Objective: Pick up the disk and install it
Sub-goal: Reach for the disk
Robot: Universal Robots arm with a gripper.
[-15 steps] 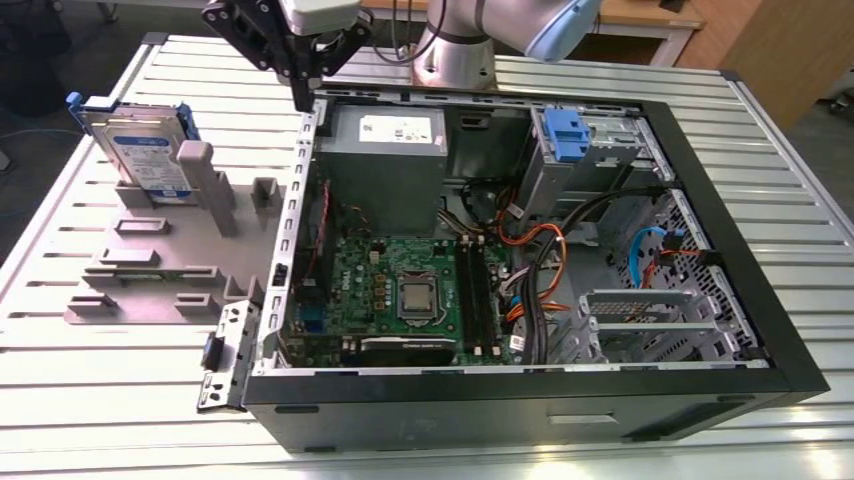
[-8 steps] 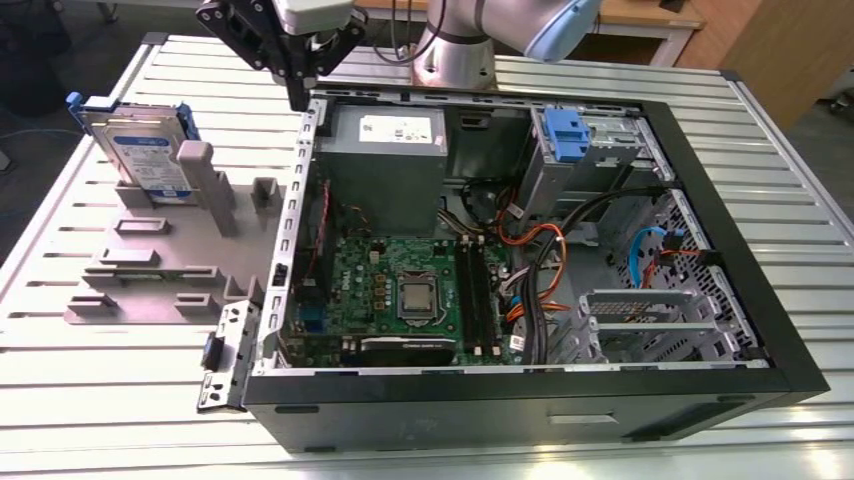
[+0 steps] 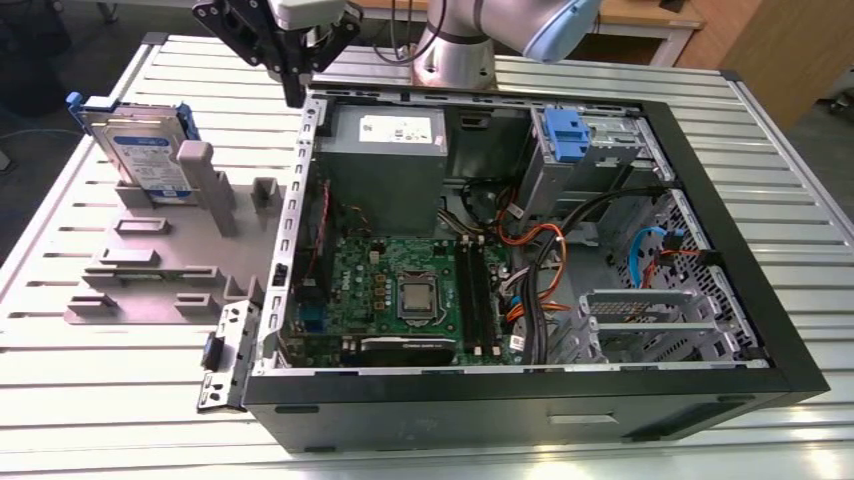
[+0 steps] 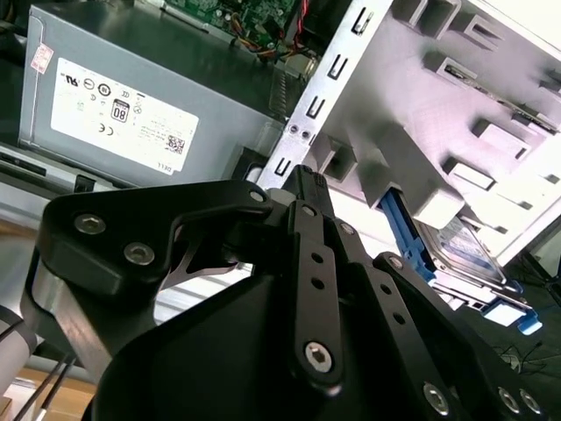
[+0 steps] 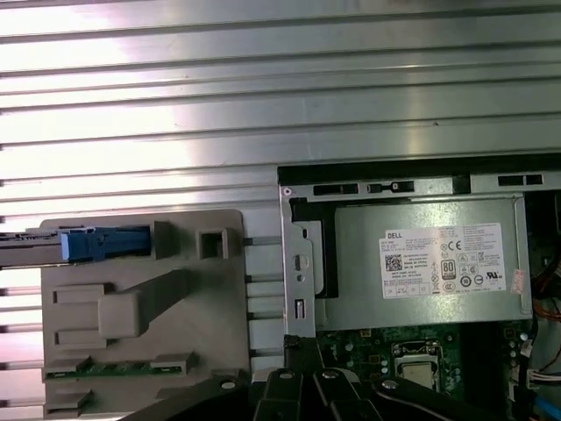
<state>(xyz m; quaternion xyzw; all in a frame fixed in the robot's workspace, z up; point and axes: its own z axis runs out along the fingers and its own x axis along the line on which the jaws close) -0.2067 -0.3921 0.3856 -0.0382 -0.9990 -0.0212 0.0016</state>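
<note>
The disk (image 3: pixel 139 150), silver with a blue-and-white label and a blue frame, stands on edge in a slot at the far end of the grey holder plate (image 3: pixel 167 265), on the exterior view's left. My black gripper (image 3: pixel 296 90) hangs above the case's far left corner, to the right of the disk and well apart from it. Its fingers meet at a point with nothing between them. In the second wrist view the gripper (image 4: pixel 302 175) points toward the case edge, with the disk (image 4: pixel 460 250) off to one side. The first wrist view shows the disk (image 5: pixel 101 243) edge-on.
The open computer case (image 3: pixel 747 250) lies on the slatted metal table (image 3: pixel 107 400). Inside are the grey power supply (image 3: pixel 387 150), the motherboard (image 3: pixel 400 290), cables, and a drive bay with a blue latch (image 3: pixel 566 135) at the far right.
</note>
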